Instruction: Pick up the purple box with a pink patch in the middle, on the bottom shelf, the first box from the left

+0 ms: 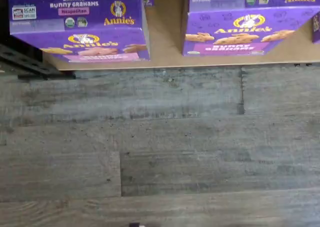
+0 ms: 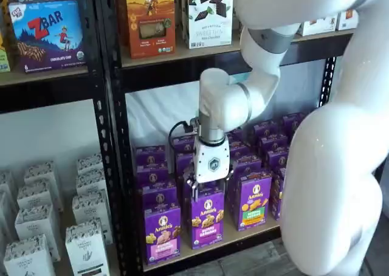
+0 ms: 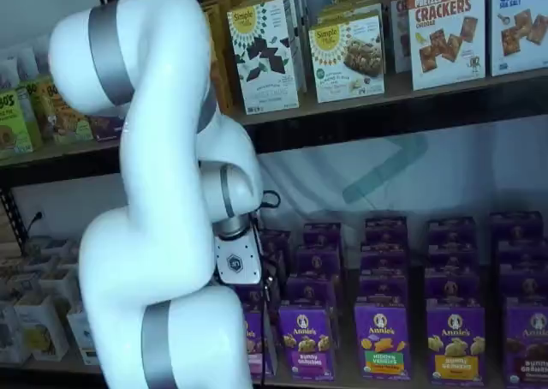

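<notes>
The purple box (image 2: 162, 233) with a pink panel stands upright at the left front of the bottom shelf (image 2: 246, 238). In the wrist view the purple box (image 1: 80, 32) shows its top and pink strip at the front edge of the shelf board (image 1: 165, 42). My gripper (image 2: 209, 188) hangs in front of the box rows, over the neighbouring purple-panel box (image 2: 206, 218), to the right of and above the pink one. Its black fingers stand apart and hold nothing, so it is open. In a shelf view the arm covers part of the gripper (image 3: 242, 279) and the pink box.
Rows of similar purple boxes fill the shelf, among them a green-panel one (image 2: 254, 203). A black upright (image 2: 115, 166) stands just left of the pink box. White cartons (image 2: 36, 227) fill the left bay. A dark beam (image 2: 164, 75) spans above. Grey plank floor (image 1: 160, 147) lies below.
</notes>
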